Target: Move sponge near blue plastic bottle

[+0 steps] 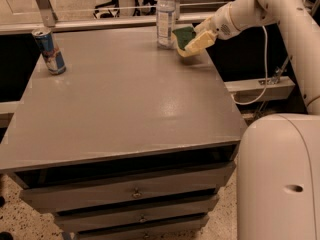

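The blue plastic bottle [165, 15], clear with a white cap, stands upright at the far edge of the grey table [125, 99]. The sponge [183, 34], dark green on top with a pale yellow underside, is tilted just right of the bottle, low over the table's far right corner. My gripper [196, 43] reaches in from the right on the white arm and is opening around the sponge. I cannot tell whether the sponge touches the table. A small gap separates the sponge from the bottle.
A blue-and-silver drink can [49, 51] stands at the far left of the table. Drawers [135, 191] sit below the tabletop. My white base [280, 179] fills the lower right. A rail [100, 23] runs behind the table.
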You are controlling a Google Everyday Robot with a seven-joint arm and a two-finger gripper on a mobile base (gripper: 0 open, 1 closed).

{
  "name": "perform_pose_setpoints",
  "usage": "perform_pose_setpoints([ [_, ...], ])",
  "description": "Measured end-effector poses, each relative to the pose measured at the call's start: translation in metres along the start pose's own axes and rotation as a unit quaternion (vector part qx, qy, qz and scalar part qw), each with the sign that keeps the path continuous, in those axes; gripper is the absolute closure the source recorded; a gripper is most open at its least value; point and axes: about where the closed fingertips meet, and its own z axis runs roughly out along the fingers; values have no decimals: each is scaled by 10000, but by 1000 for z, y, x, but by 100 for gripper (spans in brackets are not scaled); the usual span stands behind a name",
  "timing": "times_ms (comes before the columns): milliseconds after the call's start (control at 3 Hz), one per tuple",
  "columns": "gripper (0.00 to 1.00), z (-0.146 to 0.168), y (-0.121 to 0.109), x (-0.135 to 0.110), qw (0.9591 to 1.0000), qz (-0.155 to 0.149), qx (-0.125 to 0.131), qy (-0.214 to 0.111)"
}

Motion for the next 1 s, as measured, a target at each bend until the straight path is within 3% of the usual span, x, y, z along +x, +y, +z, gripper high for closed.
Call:
perform_pose_setpoints([
  [333,51,5,-2,8,9999,104,-57,126],
  [1000,5,8,0,9,9997,127,-158,164],
])
